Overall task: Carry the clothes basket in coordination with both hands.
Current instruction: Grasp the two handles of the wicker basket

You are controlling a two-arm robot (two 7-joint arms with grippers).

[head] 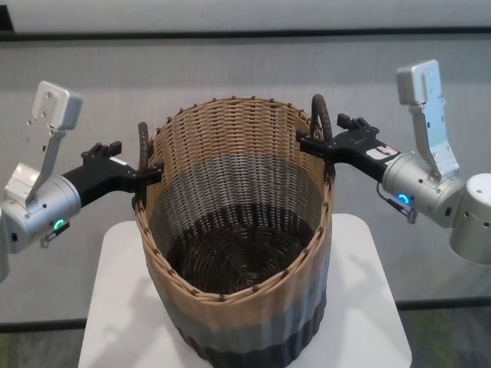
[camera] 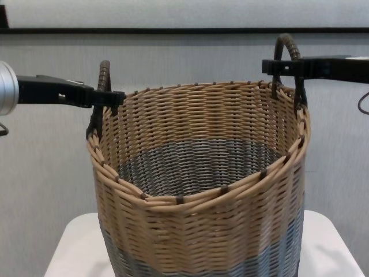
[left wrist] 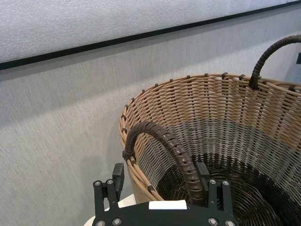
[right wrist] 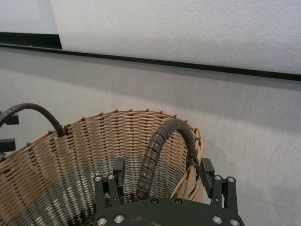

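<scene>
I am reaching my left gripper (head: 149, 175) at nine o'clock and right gripper (head: 307, 142) at two o'clock, jaws spread around the loop handles (left wrist: 175, 153), not clenched, of the stiff, probably light clothes basket (head: 238, 261) standing on the white table (head: 115, 307).

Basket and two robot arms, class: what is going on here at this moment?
A robot is working on a large woven basket that stands on a white table. The left gripper reaches in at the left handle, and the right gripper at the right handle. In each wrist view the fingers sit either side of the handle with gaps showing, so neither is clamped. The basket's base is still on the table, so it has not been lifted.
</scene>
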